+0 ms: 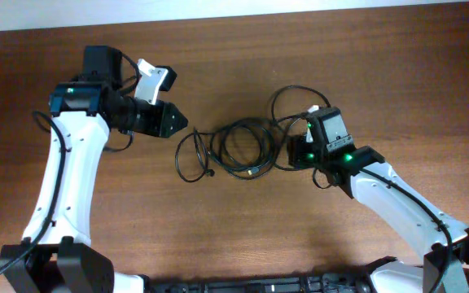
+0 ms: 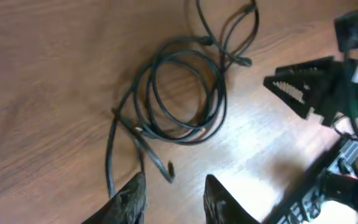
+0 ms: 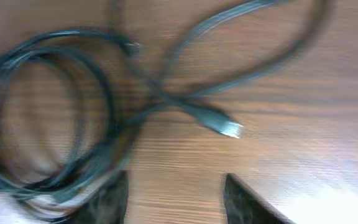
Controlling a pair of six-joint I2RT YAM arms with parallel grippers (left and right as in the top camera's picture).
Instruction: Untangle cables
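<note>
The cables [image 1: 238, 148] lie as a tangle of thin black loops in the middle of the wooden table, with a loose loop at the left and another arching up to the right. My left gripper [image 1: 177, 124] is open and empty, just left of the tangle; in its wrist view the coil [image 2: 182, 93] lies ahead of its fingers [image 2: 174, 186]. My right gripper [image 1: 293, 153] is open and empty at the tangle's right edge. Its wrist view shows the coil [image 3: 48, 112] at left and a silver-tipped plug [image 3: 225, 126] just ahead of its fingers [image 3: 176, 186].
The wooden table [image 1: 397, 73] stretches around the tangle. The table's far edge runs along the top of the overhead view. The right arm's body [image 2: 328, 93] shows at the right of the left wrist view.
</note>
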